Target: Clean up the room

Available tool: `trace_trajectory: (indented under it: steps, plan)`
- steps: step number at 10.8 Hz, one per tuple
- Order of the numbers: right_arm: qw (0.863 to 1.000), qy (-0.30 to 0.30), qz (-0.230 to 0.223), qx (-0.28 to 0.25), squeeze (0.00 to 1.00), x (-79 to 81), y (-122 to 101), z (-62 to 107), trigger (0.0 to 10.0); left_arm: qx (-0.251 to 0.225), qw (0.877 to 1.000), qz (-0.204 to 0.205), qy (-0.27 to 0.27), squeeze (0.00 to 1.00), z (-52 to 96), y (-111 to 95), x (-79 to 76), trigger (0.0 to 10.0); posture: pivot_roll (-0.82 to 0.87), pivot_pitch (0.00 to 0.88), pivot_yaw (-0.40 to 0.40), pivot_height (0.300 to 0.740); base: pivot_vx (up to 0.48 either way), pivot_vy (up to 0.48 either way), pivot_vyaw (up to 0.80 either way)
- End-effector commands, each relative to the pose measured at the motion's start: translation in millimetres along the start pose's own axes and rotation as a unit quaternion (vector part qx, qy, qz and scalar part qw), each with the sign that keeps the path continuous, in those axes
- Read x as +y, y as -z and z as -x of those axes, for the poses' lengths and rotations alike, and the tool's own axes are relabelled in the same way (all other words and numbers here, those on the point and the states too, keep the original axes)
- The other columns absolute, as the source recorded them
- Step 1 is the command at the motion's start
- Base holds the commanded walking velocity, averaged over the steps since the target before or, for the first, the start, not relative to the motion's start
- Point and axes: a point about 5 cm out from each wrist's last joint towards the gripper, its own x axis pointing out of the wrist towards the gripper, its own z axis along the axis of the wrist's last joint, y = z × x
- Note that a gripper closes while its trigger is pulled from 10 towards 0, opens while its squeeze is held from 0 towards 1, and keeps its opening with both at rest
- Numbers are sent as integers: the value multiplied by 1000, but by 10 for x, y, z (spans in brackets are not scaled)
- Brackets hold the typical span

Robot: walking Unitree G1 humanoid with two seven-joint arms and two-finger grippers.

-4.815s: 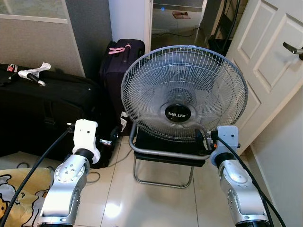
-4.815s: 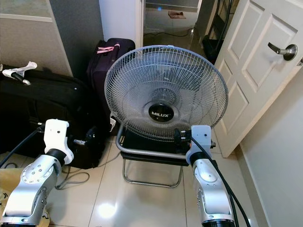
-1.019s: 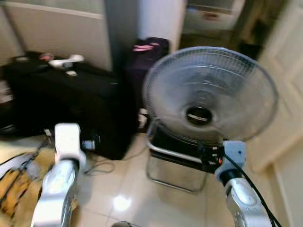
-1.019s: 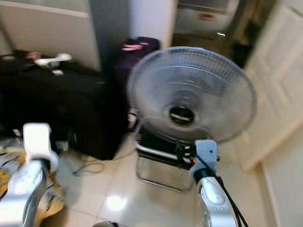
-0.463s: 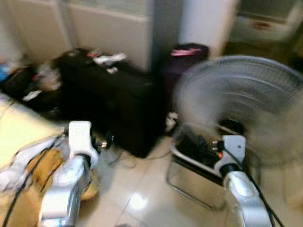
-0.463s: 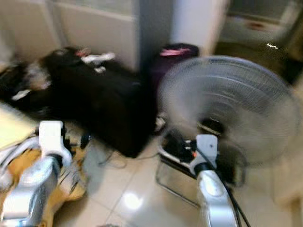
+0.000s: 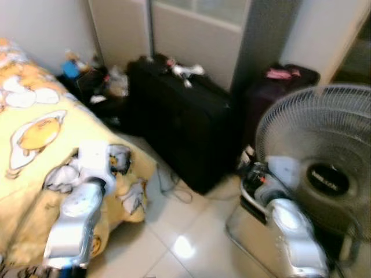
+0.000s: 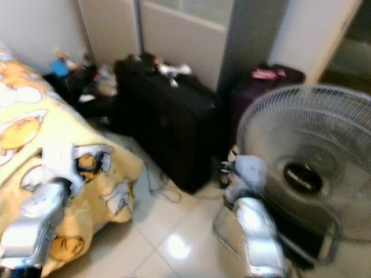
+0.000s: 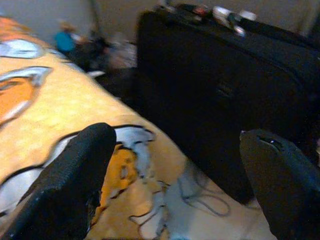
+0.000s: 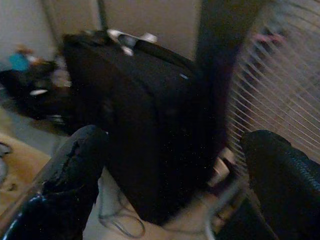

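A bed with a yellow cartoon blanket point(image 7: 40, 145) lies at the left, its edge drooping to the floor. Small clutter point(image 7: 93, 81), a blue thing among it, sits in the far corner by the wall. A large black suitcase point(image 7: 185, 121) stands in the middle, with white and red bits point(image 7: 185, 70) on top. My left arm point(image 7: 87, 197) hangs over the blanket's edge; my left gripper point(image 9: 175, 145) is open with nothing in it. My right arm point(image 7: 287, 217) is in front of the fan, and my right gripper point(image 10: 175, 145) is open, facing the black suitcase point(image 10: 145, 115).
A big standing fan point(image 7: 319, 168) on a metal-legged seat fills the right side, close to my right arm. A purple suitcase point(image 7: 278, 92) stands behind it against a grey pillar. Loose cable point(image 7: 171, 185) lies on the glossy tile floor point(image 7: 185, 243).
The camera has swung to the left: the fan and suitcases slid right, the door left the picture, and the bed and corner clutter came in. Both arms have moved a little.
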Motion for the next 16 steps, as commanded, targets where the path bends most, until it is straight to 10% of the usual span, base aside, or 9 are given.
trace_trajectory:
  steps: [1,9,10,16]
  plan:
    - [1000,19,15,1,1000,-111,-4,-9,10000,-1,1000,-7,0,0,-17,-2,-41,10000,-107,0,-4,740,0,0,800]
    - [999,28,-46,-1,1000,-36,-99,-78,10000,-17,999,-35,26,0,-54,-48,-160,10000,-112,0,-6,740,0,172,100]
    - [998,20,-56,-4,0,-19,-119,-83,10000,-16,999,-36,26,0,-64,-56,-161,10000,-113,0,-6,740,0,364,0]
    - [997,32,-67,4,0,-2,-130,-114,10000,-13,999,-43,19,0,-86,-61,-130,10000,-108,0,-1,740,0,356,0]
